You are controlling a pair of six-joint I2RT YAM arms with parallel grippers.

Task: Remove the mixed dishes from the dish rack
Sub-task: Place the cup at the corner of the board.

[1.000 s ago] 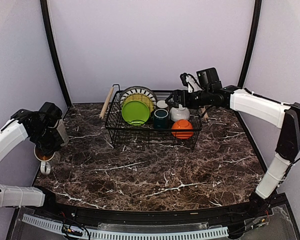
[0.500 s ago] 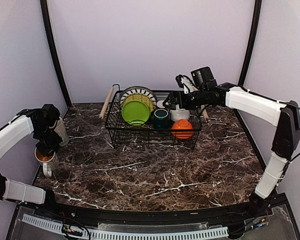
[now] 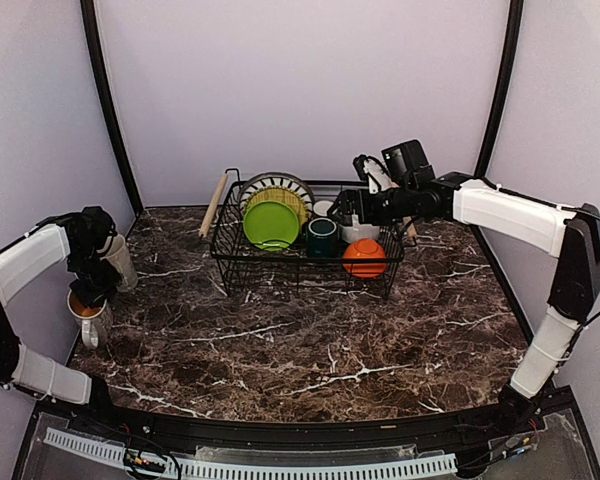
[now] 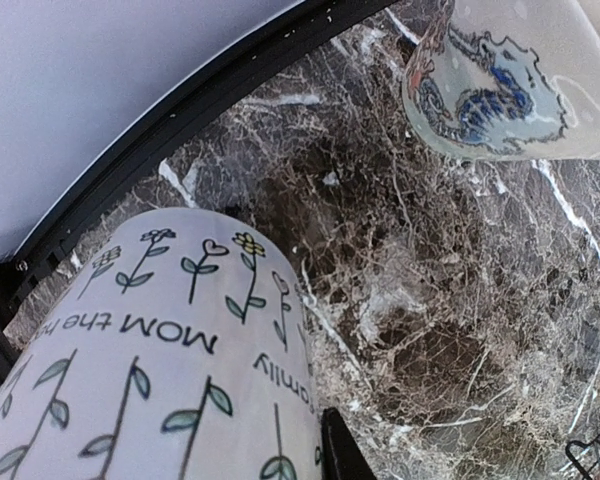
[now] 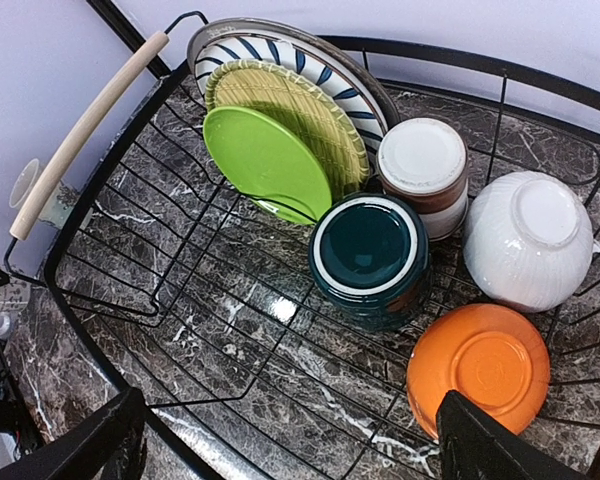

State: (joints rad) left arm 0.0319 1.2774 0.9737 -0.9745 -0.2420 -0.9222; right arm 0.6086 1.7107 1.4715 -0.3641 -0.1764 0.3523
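The black wire dish rack [image 3: 230, 262] stands at the back middle and also shows in the right wrist view [image 5: 100, 290]. It holds a blue-striped plate [image 5: 280, 50], a yellow plate [image 5: 300, 105], a lime-green plate [image 5: 265, 160], an upturned dark green mug [image 5: 368, 255], a brown-banded cup [image 5: 422, 160], a white bowl [image 5: 530, 235] and an orange bowl [image 5: 480, 365]. My right gripper [image 5: 290, 445] hangs open and empty above the rack's right part [image 3: 348, 208]. My left gripper [image 3: 92, 285] grips the rim of a flower-print mug [image 4: 150, 360] that it is setting down at the table's far left edge [image 3: 88, 320]; only one finger [image 4: 338, 452] shows.
A second pale mug with a blue pattern [image 4: 490, 80] stands just behind the flower mug, close to my left gripper [image 3: 120, 262]. A black frame post and the left wall run right beside both mugs. A wooden rod handle [image 5: 85, 130] sits on the rack's left side.
My left forearm has swung in toward the left wall, with the gripper staying at the flower mug. My right gripper has shifted a little over the rack's right side.
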